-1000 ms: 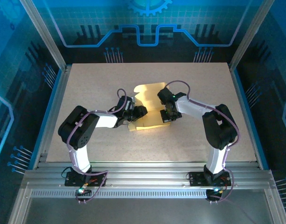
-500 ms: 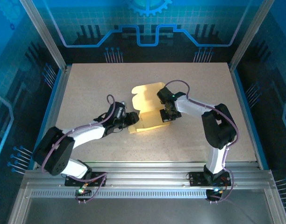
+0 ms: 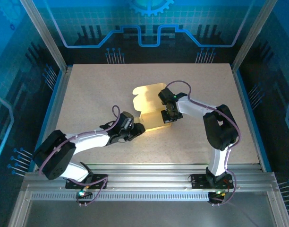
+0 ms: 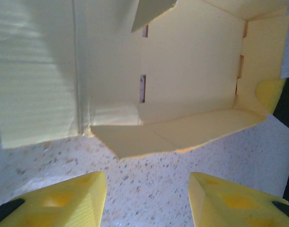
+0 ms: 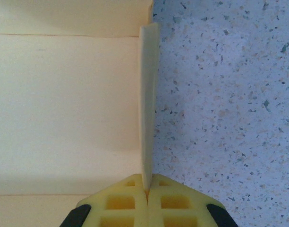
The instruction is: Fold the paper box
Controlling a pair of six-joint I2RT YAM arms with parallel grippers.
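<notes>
Left hand (image 4: 147, 188) half-spread, empty, newly off the paper box (image 3: 153, 122); right hand (image 5: 148, 188) tight on it.

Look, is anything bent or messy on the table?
Nothing is spilled. The paper box sits half-folded: one end gapes open, one flap lies flat on the table, and the right gripper pinches a side wall upright in its jaws.

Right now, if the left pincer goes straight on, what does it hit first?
Most likely the low front flap of the box, just ahead of the open left pincer; bare table lies between them, though depth is unclear.
</notes>
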